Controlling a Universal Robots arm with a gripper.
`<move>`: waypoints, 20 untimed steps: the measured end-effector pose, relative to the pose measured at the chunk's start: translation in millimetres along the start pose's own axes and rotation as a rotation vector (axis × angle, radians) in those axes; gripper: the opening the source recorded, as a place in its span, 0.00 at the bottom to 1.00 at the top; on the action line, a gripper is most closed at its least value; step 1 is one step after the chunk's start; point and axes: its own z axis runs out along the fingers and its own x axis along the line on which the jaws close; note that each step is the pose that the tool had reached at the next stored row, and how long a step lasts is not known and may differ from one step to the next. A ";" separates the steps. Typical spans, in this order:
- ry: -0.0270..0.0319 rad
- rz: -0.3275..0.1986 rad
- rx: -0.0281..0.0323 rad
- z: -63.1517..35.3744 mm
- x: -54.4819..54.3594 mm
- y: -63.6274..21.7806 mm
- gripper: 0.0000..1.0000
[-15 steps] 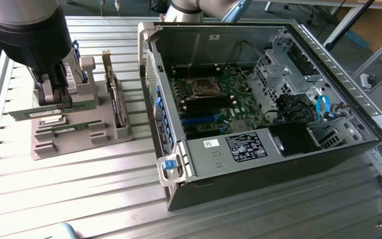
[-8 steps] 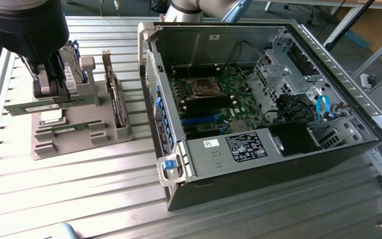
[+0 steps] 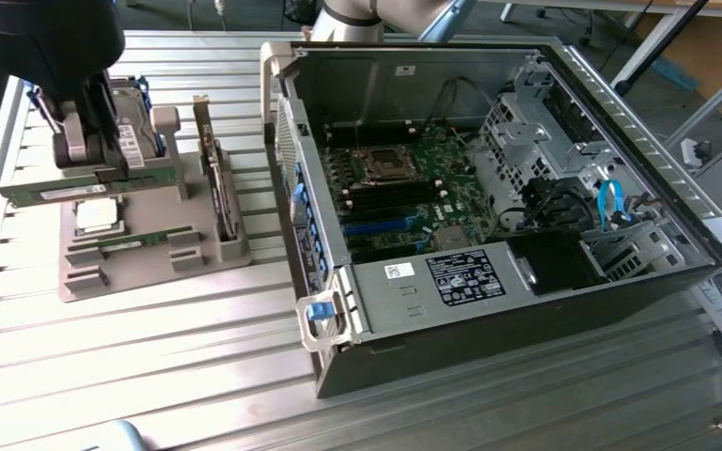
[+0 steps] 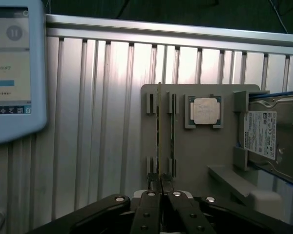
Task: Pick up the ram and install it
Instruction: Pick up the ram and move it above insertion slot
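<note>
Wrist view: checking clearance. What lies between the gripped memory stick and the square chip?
In the wrist view, a second memory stick, on edge in the holder, separates the gripped stick from the chip.

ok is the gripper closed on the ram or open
Shut on the ram: in the wrist view the gripper has its jaws pressed against both sides of the thin green stick, no gap showing.

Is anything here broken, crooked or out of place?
Nothing looks damaged or spilled. One thin green circuit-board stick appears raised off the grey plastic holder tray, clamped roughly level in the robot's black gripper. Its twin sits in a tray slot.
</note>
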 end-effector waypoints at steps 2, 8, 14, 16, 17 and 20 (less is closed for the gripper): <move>-0.0001 0.000 0.0001 -4.1 -0.1 -0.1 0.12; 0.0000 0.000 0.0001 -15.2 -0.4 -0.6 0.12; 0.0000 0.000 0.0000 -23.6 -0.6 -1.0 0.12; 0.0000 0.000 0.0000 -26.7 -0.6 -1.1 0.12; 0.0000 0.000 0.0001 -28.0 -0.6 -1.1 0.12; 0.0000 0.000 0.0001 -32.4 -0.8 -1.2 0.12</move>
